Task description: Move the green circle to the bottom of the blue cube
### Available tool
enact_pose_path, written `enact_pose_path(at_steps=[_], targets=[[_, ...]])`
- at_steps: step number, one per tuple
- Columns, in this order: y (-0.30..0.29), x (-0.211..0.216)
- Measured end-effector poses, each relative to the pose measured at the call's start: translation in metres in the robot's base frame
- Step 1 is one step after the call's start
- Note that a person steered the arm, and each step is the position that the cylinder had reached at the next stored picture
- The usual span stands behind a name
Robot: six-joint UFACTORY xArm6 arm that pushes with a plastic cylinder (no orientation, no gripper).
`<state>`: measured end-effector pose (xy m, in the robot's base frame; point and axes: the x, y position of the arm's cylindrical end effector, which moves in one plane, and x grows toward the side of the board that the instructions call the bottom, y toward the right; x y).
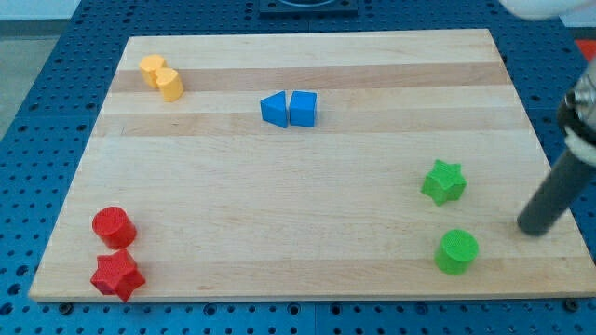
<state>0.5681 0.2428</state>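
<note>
The green circle (457, 251) lies near the view's bottom right of the wooden board (307, 186). The blue cube (303, 108) sits in the upper middle, touching a blue triangular block (274, 110) on its left. My tip (535, 229) rests on the board to the right of the green circle and slightly above it, a clear gap apart. The dark rod slants up to the view's right edge.
A green star (443, 181) lies above the green circle. Two yellow blocks (161, 77) sit together at the top left. A red cylinder (114, 226) and a red star (117, 274) sit at the bottom left. Blue perforated table surrounds the board.
</note>
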Motion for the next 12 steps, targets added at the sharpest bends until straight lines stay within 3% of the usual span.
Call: enact_pose_path(at_steps=[1, 2, 4, 7, 9, 10, 11, 12], targets=[[0.0, 0.007], [-0.021, 0.05], [-0.056, 0.049], [-0.21, -0.076], [-0.199, -0.077], [-0.166, -0.101], [-0.183, -0.161], [-0.203, -0.164]])
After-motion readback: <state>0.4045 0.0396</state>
